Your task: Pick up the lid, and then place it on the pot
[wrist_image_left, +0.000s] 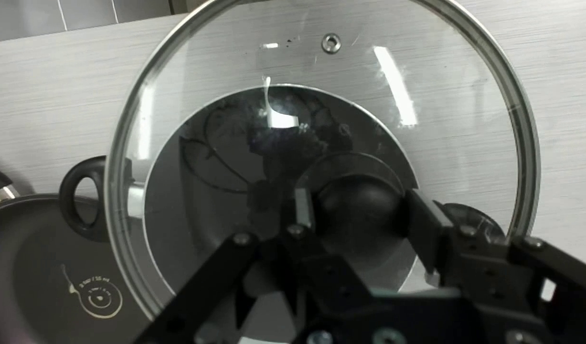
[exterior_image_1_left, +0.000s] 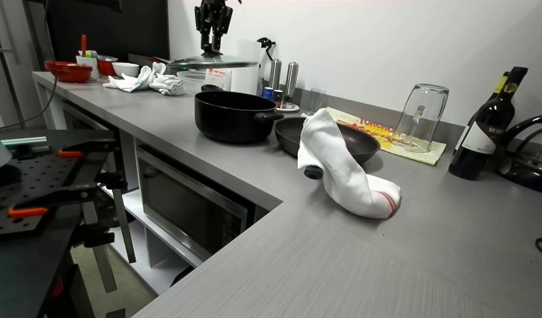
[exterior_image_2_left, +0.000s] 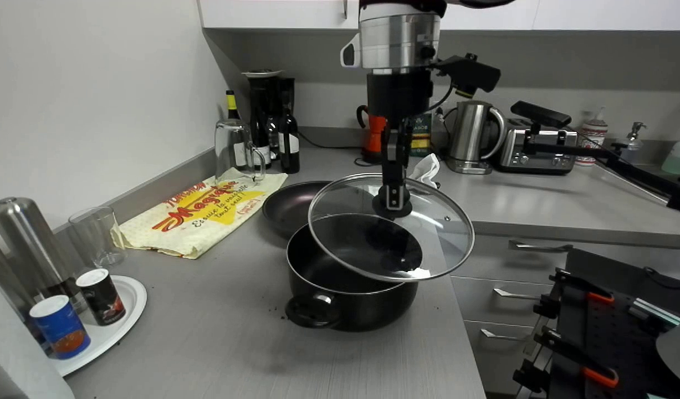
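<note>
Two runs of grey, streaked countertop [exterior_image_1_left: 324, 260] meet at a corner, a white wall [exterior_image_1_left: 363, 48] behind, with a microwave oven [exterior_image_1_left: 191, 194] shelved beneath and white upper cabinets [exterior_image_2_left: 279, 14] overhead. On this surface stands the black pot [exterior_image_1_left: 233, 118], just beside a dark frying pan [exterior_image_2_left: 287, 213]. The gripper [exterior_image_2_left: 394, 197] clasps the black knob [wrist_image_left: 362, 205] of the glass lid [exterior_image_2_left: 398, 235], which hangs in the air above the pot, apart from it. A red-striped white towel [exterior_image_1_left: 341, 170] lies bunched near the pan. By the wall, an upturned glass mug [exterior_image_1_left: 423, 115] stands on a printed yellow-and-cream tea towel [exterior_image_2_left: 206, 213], wine bottles [exterior_image_1_left: 478, 137] near it. In an exterior view, a steel kettle [exterior_image_2_left: 467, 138], a toaster [exterior_image_2_left: 542, 163] and metal-handled drawers [exterior_image_2_left: 497, 263] show along one run; near the counter, a black perforated plate [exterior_image_1_left: 36, 173] has orange-tipped clamps [exterior_image_1_left: 72, 194] at its edge.
</note>
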Available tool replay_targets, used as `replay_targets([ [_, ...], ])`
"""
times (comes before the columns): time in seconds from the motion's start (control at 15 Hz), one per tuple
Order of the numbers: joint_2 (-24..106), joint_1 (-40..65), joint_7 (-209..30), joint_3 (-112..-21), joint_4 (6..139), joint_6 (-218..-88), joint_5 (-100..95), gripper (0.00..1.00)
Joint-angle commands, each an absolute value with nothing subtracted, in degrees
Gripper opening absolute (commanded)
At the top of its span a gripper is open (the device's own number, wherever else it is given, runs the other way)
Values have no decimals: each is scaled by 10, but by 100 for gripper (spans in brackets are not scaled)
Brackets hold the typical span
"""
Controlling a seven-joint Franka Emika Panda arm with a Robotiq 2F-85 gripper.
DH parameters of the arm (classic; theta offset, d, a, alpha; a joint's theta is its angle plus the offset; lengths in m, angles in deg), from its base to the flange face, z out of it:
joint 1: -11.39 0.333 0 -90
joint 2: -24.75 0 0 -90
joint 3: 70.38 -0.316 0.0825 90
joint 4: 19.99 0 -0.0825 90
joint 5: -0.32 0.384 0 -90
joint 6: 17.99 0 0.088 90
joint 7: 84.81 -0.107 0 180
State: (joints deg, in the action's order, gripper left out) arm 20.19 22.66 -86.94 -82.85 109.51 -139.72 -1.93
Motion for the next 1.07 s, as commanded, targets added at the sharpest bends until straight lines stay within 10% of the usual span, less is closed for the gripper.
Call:
replay_targets([
  [0.0,253,216,-857,-815,1026,-1365,-31,25],
  [1.0,392,207,-832,-798,914,-1360,-18,25],
])
